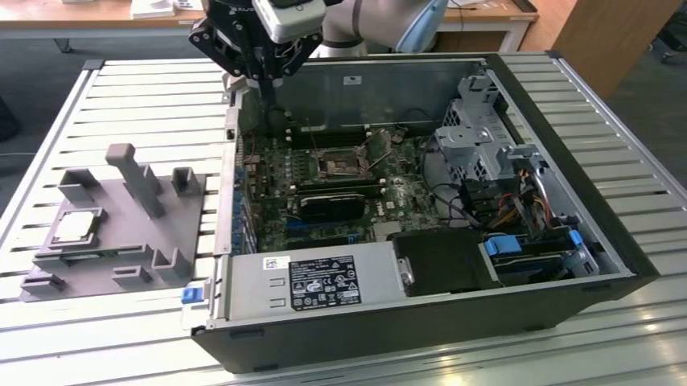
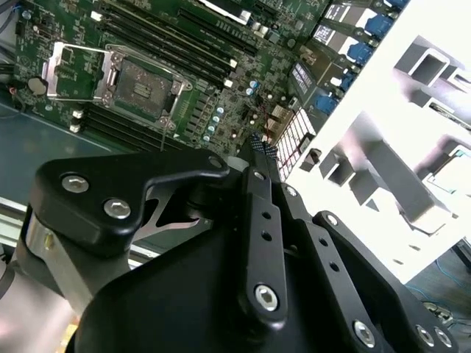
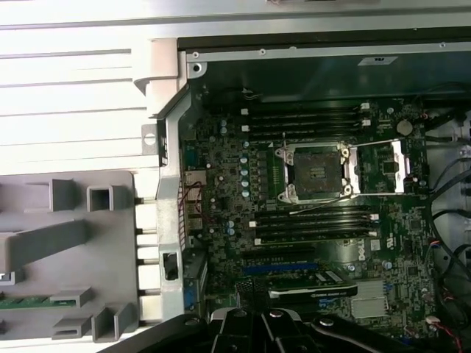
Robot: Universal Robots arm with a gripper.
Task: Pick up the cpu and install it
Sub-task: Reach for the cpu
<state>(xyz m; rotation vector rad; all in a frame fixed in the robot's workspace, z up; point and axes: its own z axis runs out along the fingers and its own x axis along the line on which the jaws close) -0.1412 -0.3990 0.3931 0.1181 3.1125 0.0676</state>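
At the exterior view's left, the cpu [image 1: 76,227] lies flat in a recess of the grey holder [image 1: 140,233], which sits on the slatted surface [image 1: 129,104]. Further right, the hand [image 1: 266,100] hangs over the open computer case [image 1: 601,201], by the wall nearest the holder and well apart from the cpu. In the second wrist view its fingertips [image 2: 259,147] are pressed together, pinching nothing. Right of it, on the green motherboard [image 1: 403,197], the socket [image 1: 341,163] lies uncovered.

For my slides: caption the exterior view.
Gripper hovers over the open case; cpu sits on the gray fixture, socket empty.
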